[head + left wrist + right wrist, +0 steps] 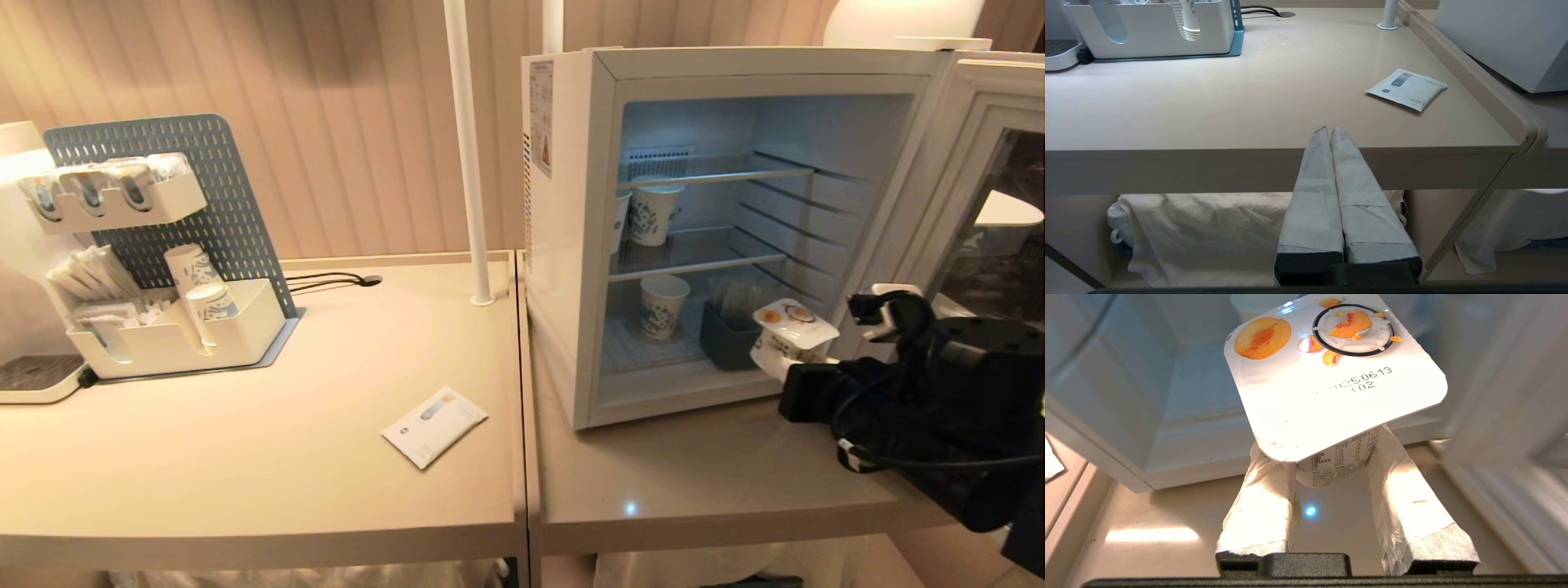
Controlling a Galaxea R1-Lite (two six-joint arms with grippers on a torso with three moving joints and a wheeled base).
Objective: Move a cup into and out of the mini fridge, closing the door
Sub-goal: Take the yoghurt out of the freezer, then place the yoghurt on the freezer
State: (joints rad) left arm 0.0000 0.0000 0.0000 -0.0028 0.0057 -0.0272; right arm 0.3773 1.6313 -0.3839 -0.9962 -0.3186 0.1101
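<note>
The mini fridge [571,245] stands on the right-hand table with its door [971,163] swung wide open to the right. My right gripper [775,359] is shut on the cup [793,327], a small white pot with a peach-printed foil lid. It holds the cup just outside the fridge's lower right opening, above the tabletop. In the right wrist view the padded fingers [1261,490] clamp the cup's [1331,375] body under the lid, with the fridge interior behind. My left gripper [1329,130] is shut and parked in front of the left table's front edge, holding nothing.
Patterned paper cups stand on the fridge's middle shelf [653,212] and floor [661,304], beside a grey bin [727,339]. A white sachet [434,425] lies on the left table. A pegboard organiser [163,327] and a white pole [467,163] stand further back.
</note>
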